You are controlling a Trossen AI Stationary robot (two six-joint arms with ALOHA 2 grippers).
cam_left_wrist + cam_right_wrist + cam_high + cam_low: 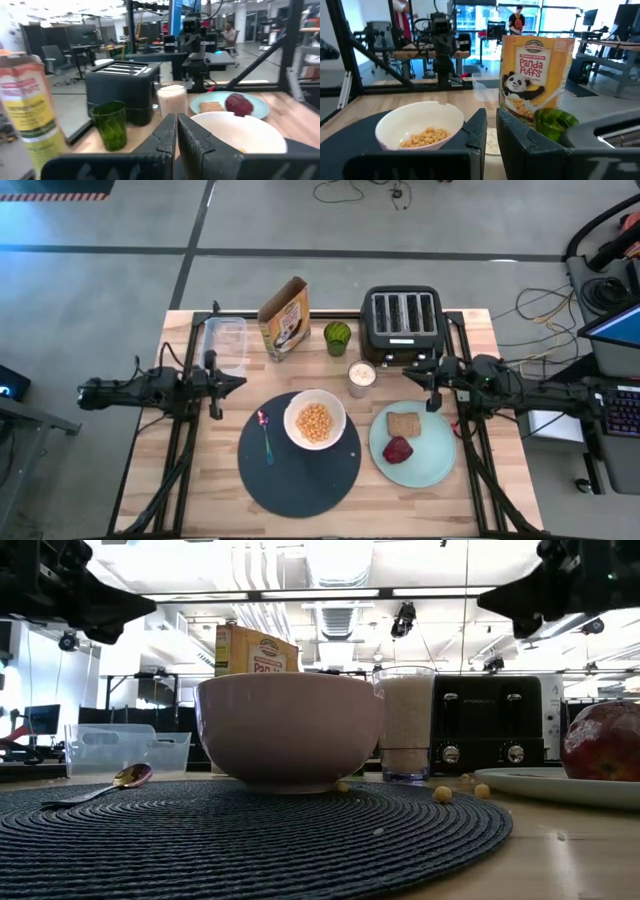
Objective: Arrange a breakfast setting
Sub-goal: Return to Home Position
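Observation:
A dark navy round mat (298, 470) lies at the table's near middle. On it stand a white bowl (315, 420) with cereal puffs and a small teal-and-pink spoon (265, 432). To its right a mint-green plate (420, 455) carries a brown toast slice (404, 424) and a dark red food piece (398, 449). My left gripper (243, 382) is shut and empty above the table, left of the bowl. My right gripper (410, 376) is shut and empty above the table, between the toaster and the plate.
A black four-slot toaster (401, 322), a green glass (337, 337), a cereal box (284, 318), a clear plastic tub (225, 345) and a glass of milk (362, 376) stand along the far side. A few loose puffs (442, 794) lie beside the mat.

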